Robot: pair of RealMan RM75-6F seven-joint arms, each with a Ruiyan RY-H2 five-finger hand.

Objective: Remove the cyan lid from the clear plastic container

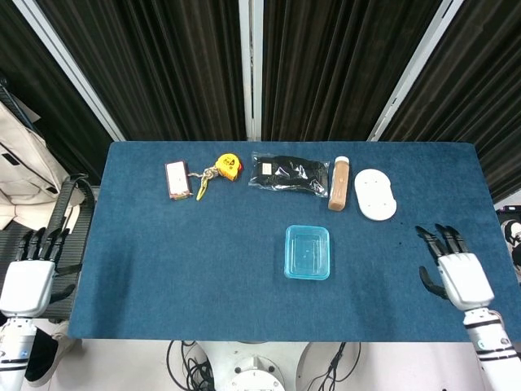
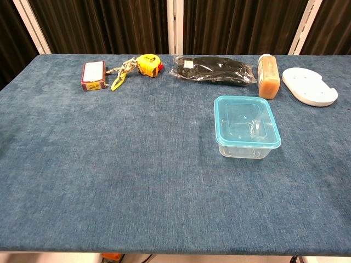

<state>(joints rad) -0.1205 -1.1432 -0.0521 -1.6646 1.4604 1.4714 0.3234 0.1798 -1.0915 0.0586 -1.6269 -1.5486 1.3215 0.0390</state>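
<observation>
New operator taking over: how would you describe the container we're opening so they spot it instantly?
On the blue table, skip the back row of items. The clear plastic container sits alone nearer the front, right of centre, and it alone wears a cyan lid.

The container (image 1: 308,252) with its cyan lid (image 2: 246,121) stands alone on the blue table (image 1: 195,269), with bare cloth on its left, right and near sides; the right hand (image 1: 454,269) has open cloth between itself and the box. Behind it, near but apart, lie a black pouch (image 1: 290,173), a brown bottle (image 1: 339,185) and a white plate (image 1: 375,194); a small box (image 1: 177,179) and a yellow tape measure (image 1: 227,166) sit well off at the far left.
</observation>
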